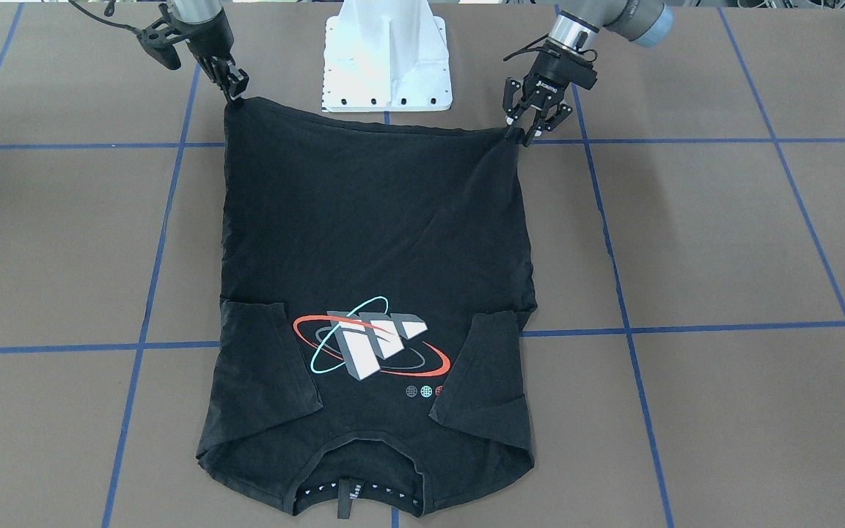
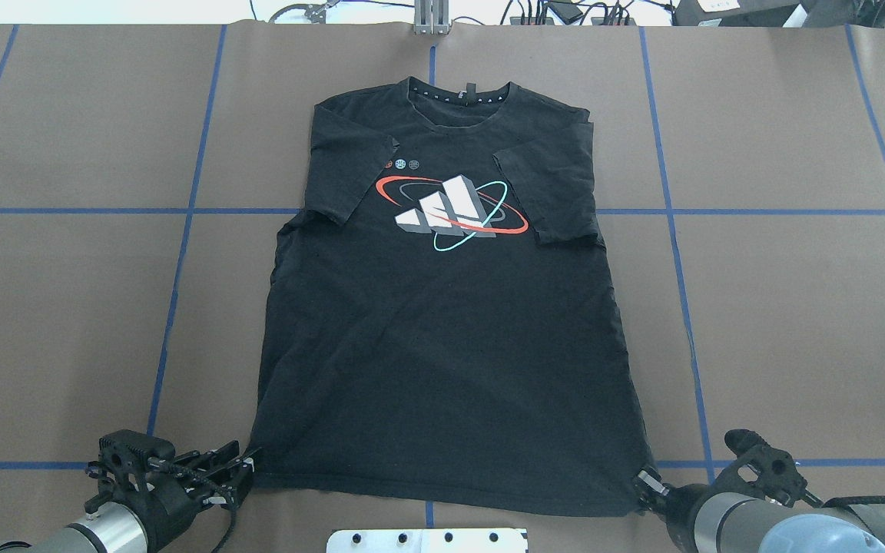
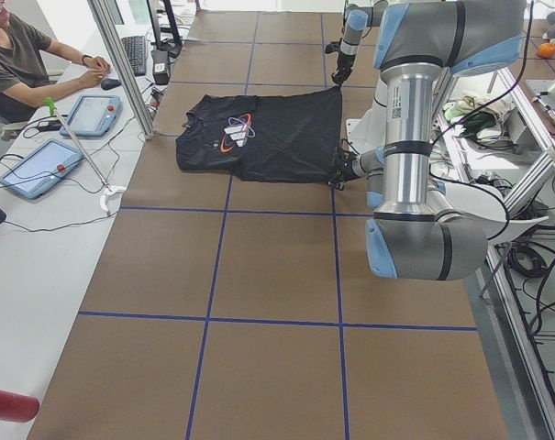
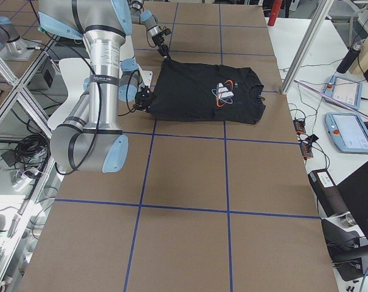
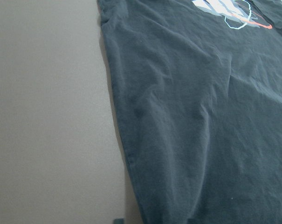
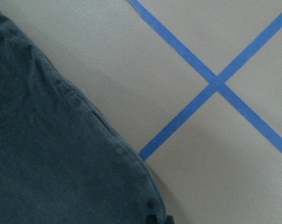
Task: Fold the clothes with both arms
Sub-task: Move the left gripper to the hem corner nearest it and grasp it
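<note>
Nearest the front camera is the collar (image 1: 353, 490) of the shirt (image 1: 371, 235), which lies face up and flat in the middle of the table (image 1: 723, 242), its hem (image 1: 386, 133) toward the robot. Both sleeves (image 1: 268, 363) are already turned in over the chest, flanking the graphic (image 1: 372, 345). That narrows the body to a rough rectangle, ready for a fold along its length.

At the hem's two corners the cloth peaks upward. The right gripper (image 1: 236, 94) has its fingers pressed together on one corner. The left gripper (image 1: 524, 129) is closing on the other, and a taut crease runs from it into the body. Holding both corners at once will keep the hem straight, I judge, so it can be carried toward the collar as one edge.

Behind the hem stands the white base (image 1: 387, 66), and blue tape lines (image 1: 686, 326) grid the table.
</note>
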Motion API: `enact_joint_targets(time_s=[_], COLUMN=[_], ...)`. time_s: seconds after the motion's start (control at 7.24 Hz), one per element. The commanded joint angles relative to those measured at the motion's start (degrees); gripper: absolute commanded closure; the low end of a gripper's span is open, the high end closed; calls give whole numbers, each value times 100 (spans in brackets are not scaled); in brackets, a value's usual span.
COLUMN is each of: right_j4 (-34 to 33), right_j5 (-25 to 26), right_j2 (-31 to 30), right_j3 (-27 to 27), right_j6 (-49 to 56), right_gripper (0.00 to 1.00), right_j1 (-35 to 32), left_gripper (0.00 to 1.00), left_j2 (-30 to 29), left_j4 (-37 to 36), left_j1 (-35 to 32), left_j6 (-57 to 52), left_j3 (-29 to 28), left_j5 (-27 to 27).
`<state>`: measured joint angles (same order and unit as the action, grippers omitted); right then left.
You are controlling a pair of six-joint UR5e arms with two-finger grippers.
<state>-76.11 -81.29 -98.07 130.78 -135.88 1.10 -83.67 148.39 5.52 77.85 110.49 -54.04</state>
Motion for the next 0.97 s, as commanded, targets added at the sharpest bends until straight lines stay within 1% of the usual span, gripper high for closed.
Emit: enact_joint_targets(time_s=[0.0, 0.14, 0.28, 0.41, 0.55, 0.69, 0.83], right_j4=[0, 0, 0, 0, 0, 0, 0], right_j5=[-1, -1, -1, -1, -1, -9, -1], right_j2=[-1, 7, 7, 7, 7, 7, 7], right_j3=[0, 0, 0, 0, 0, 0, 0], right_j6=[0, 0, 0, 0, 0, 0, 0], right_gripper=[100, 100, 100, 100, 100, 100, 100], right_j1=[-14, -14, -14, -14, -14, -5, -14], left_gripper=[27, 15, 15, 17, 22, 30, 33], left_j2=[26, 61, 26, 17, 8, 8, 8], left_j4=[-3, -20, -55, -56, -64, -65, -73], left_j1=[-33, -42, -8, -7, 1, 10, 36], left_j6=[-7, -7, -7, -7, 19, 37, 54], left_j3=[112, 104, 34, 42, 51, 69, 34], left_j5=[7, 7, 7, 25, 7, 7, -1])
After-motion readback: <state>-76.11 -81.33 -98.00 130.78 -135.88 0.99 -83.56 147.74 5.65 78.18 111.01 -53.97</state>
